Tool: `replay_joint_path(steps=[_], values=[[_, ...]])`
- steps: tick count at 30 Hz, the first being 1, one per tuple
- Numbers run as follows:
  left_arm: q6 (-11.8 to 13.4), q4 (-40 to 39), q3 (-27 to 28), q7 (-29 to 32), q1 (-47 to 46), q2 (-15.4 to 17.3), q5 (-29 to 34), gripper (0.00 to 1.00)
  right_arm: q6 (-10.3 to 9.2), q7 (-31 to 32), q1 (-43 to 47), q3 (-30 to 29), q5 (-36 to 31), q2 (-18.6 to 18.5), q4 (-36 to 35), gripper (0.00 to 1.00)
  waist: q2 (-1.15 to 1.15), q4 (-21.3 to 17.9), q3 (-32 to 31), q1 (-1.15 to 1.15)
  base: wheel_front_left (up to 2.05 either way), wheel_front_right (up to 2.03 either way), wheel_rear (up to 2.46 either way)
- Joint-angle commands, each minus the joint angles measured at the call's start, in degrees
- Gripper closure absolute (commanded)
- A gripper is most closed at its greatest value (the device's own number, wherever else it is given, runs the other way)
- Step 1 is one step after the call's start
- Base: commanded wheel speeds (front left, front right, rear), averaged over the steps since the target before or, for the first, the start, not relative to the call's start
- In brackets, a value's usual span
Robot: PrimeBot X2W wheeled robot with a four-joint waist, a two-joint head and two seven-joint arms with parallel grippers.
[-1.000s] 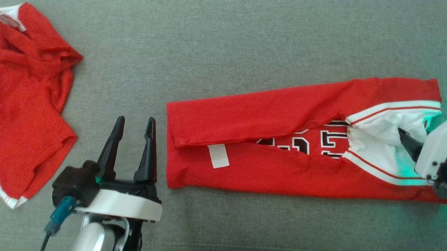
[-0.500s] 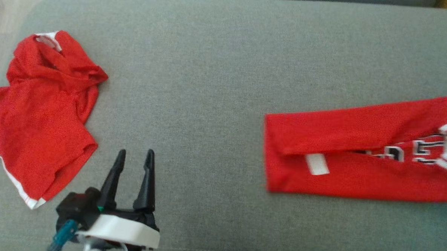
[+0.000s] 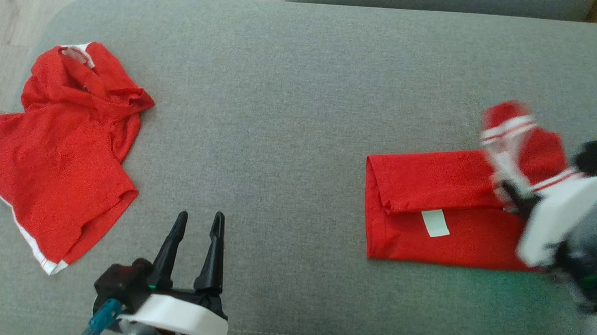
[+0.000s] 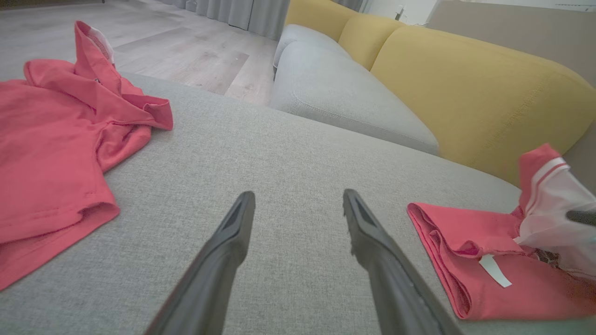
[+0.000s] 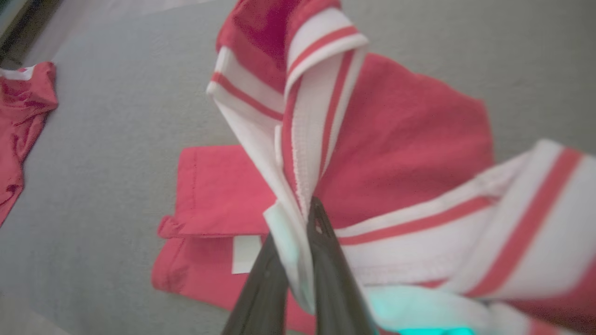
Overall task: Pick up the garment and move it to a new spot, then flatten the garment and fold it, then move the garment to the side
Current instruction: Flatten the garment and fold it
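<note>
The garment (image 3: 428,193) is a red jersey folded into a long strip on the grey couch seat (image 3: 291,112), right of centre, with a white label facing up. My right gripper (image 3: 506,189) is shut on its white-and-red striped end, which is raised and curled back over the rest. In the right wrist view the striped cloth (image 5: 405,139) is pinched between the right gripper (image 5: 298,223) fingers. My left gripper (image 3: 200,216) stands open and empty at the lower left, apart from the garment (image 4: 465,237); the left gripper (image 4: 299,195) hovers over bare cushion.
A second red garment (image 3: 62,162) lies crumpled at the seat's left end, near the edge. Wooden floor (image 3: 13,14) shows beyond the rounded left corner. A yellow sofa back (image 4: 465,83) and a grey cushion (image 4: 335,88) stand behind the seat.
The head view has shifted. My right gripper went from open to shut on the garment's striped end and lifted it back over the strip, hiding the lettering. The left gripper stays open.
</note>
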Motion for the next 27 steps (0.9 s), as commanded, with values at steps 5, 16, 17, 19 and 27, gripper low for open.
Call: replay_joint_path(steps=[5,16,17,19,27], values=[[0.52,-1.35,1.51,-0.44,-2.3,-0.24,-0.56,0.0,0.39,-8.9,-0.67,8.38,-3.57,8.36,3.8,1.0,0.0,0.37,0.23,0.0,0.0,0.0,0.0],[0.65,-0.64,1.9,-0.45,-1.45,-0.25,-0.25,0.0,0.39,-21.17,-4.75,11.19,-2.18,12.23,15.56,1.0,0.0,-0.07,-0.68,0.0,0.0,0.0,0.0],[0.61,-0.58,1.76,-0.45,-1.41,-0.25,-0.28,0.0,0.39,-21.88,-5.24,11.81,-1.63,12.24,16.35,1.0,0.0,-0.18,-0.68,0.0,0.0,0.0,0.0],[0.57,-0.37,1.36,-0.45,-1.36,-0.25,-0.38,0.0,0.39,-23.02,-6.05,13.16,-0.64,12.25,17.88,1.0,0.0,-0.36,-0.7,0.0,0.0,0.0,0.0],[1.05,0.33,1.19,-0.45,-0.79,-0.25,-0.75,0.0,0.39,-27.99,-6.45,18.85,5.29,12.26,19.16,0.0,0.0,-0.78,-1.67,0.0,0.0,0.0,0.0]])
